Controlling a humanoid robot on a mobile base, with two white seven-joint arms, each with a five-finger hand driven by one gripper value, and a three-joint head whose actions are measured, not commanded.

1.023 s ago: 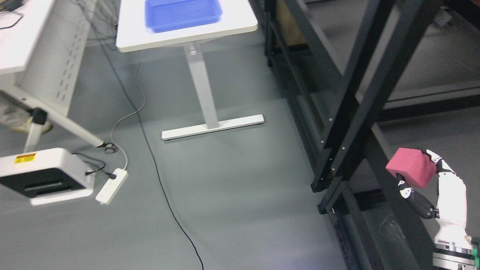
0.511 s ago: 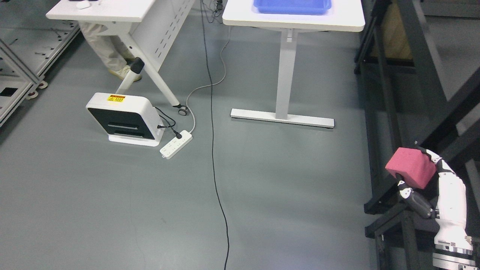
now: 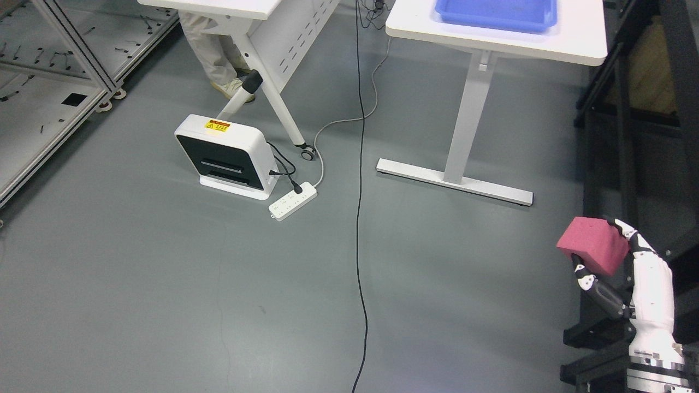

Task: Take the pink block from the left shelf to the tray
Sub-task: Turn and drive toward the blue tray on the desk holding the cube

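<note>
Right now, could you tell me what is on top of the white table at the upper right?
A blue tray sits on the white table. The picture's top edge cuts off the tray's far part, so whether anything lies inside it cannot be seen.

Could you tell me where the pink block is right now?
In the head view, at lower right: the pink block is gripped in the right hand, beside the black shelf frame.
</note>
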